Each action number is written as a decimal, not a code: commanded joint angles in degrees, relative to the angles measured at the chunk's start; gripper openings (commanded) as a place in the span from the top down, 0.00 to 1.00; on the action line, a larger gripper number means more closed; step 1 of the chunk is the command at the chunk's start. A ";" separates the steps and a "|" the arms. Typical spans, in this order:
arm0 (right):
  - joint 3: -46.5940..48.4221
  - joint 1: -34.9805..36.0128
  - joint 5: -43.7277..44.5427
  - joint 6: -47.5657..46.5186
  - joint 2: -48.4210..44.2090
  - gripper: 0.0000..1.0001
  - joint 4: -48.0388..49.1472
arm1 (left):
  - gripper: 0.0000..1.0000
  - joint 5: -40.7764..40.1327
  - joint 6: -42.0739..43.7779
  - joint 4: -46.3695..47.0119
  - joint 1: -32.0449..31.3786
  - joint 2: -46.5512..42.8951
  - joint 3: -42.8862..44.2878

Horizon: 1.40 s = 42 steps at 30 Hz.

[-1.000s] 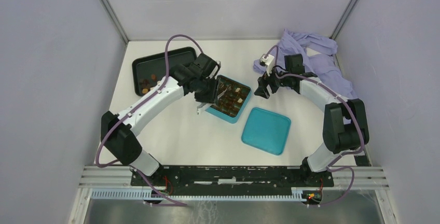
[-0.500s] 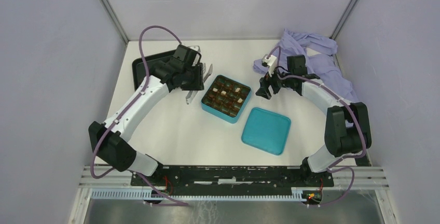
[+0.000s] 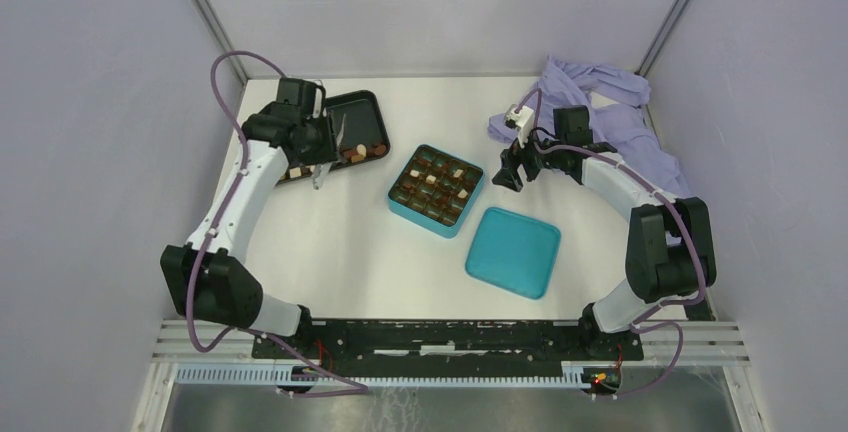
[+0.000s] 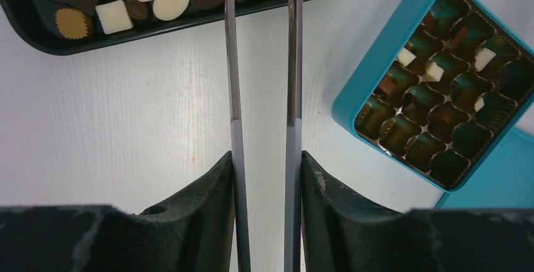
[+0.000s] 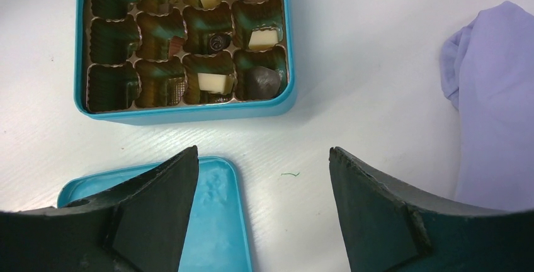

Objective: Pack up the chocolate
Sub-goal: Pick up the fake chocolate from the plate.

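The two long, thin metal blades of your left gripper (image 4: 259, 7) stand slightly apart, with nothing gripped along the stretch you can see; they reach over the near rim of the flat black tray (image 4: 38, 38), where most of the small brown, tan and white chocolate pieces (image 4: 170, 1) lie loose. Your right gripper (image 5: 261, 158) hangs spread wide and empty above the white table (image 5: 378, 64); beyond it a few pieces sit in cells of the open teal square box (image 5: 189, 113), its teal lid (image 5: 214, 221) nearby.

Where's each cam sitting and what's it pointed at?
Top external: above, behind the bases, looking down at the table; both arms show.
Left wrist: looks down on black tray and teal box; its thin fingers show.
Right wrist: looks down on teal box, lid, purple cloth; its fingers show.
Shared: teal box, all three.
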 commanded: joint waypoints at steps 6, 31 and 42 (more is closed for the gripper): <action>1.54 -0.18 -1.53 0.96 -0.08 0.19 0.64 | 0.56 1.10 6.75 4.37 8.11 1.36 -3.28; 0.44 -0.18 -2.41 0.96 0.44 0.19 1.56 | 0.54 1.48 7.39 4.07 19.65 13.54 3.59; 0.10 -0.22 -2.32 0.96 0.16 0.19 1.64 | 0.53 3.62 7.47 4.33 20.59 18.41 6.64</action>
